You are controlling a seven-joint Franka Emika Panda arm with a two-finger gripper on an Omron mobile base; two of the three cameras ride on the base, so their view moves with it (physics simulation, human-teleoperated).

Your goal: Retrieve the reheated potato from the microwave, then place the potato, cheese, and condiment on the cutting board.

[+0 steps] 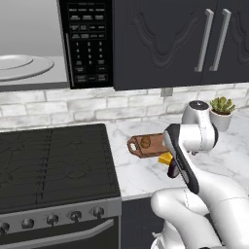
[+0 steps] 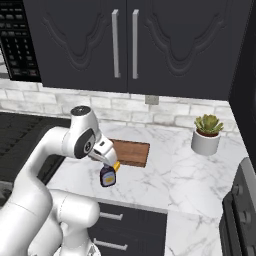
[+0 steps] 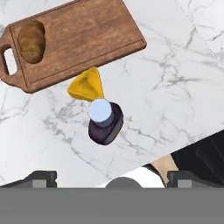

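potato (image 3: 32, 40): sitting on the board (image 3: 87, 35), up at the handle end, right by the handle hole. From the left base view it's a little brown lump on the board's left part.
board: flat on the marble counter (image 3: 175, 87), just right of the stove (image 1: 53, 160).
cheese (image 3: 87, 85): yellow wedge on the counter, just off the board's near edge, looks like it's barely touching the rim or just beside it, can't tell which. Not on the board.
bottle (image 3: 105, 120): standing upright on the counter right next to the cheese, bluish cap facing my camera. Also off the board.
my gripper (image 3: 111, 177): hovering above the counter, looking straight down at the bottle and cheese. Fingertips (image 3: 41, 177) sit far apart at the bottom of the hand view, so jaws wide, nothing between them.
microwave (image 1: 34, 44): door open, turntable (image 1: 22, 65) showing inside, keypad to its right.
other stuff: small potted plant (image 2: 207, 132) at the back of the counter, well away from the board.
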